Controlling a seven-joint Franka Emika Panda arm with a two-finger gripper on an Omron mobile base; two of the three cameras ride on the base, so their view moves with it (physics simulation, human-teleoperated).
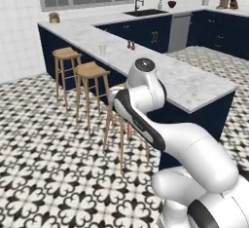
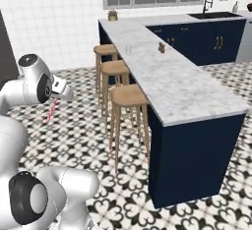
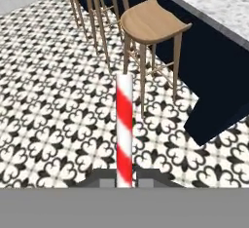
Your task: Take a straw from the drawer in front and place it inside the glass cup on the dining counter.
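Between your gripper's [image 3: 124, 182] two dark finger tips, pressed together on it, you hold the thin straight red-and-white striped straw [image 3: 124, 129]; in the hand view it runs straight up from the tips, out over the black-and-white patterned floor tiles [image 3: 58, 124]. From the right base view you see the gripper [image 2: 58, 94] off to the left of the stools, out over the floor and well apart from the counter, with the straw [image 2: 51, 110] slanting down and to the left below it as a pink-red stick.

Just beyond the straw's far end in the hand view stands the nearest round wooden bar stool [image 3: 154, 26], and two more wooden stools [image 2: 109, 59] line up behind it along the dark navy base.

Past the stools runs the long white-grey marble dining counter [image 2: 187, 94]. Far along it, you can make out the small clear glass tumbler [image 2: 129, 49] standing upright near the stool-side edge, well apart from the gripper and the straw. Two small brown shakers [image 2: 160, 47] sit further across the slab from it.
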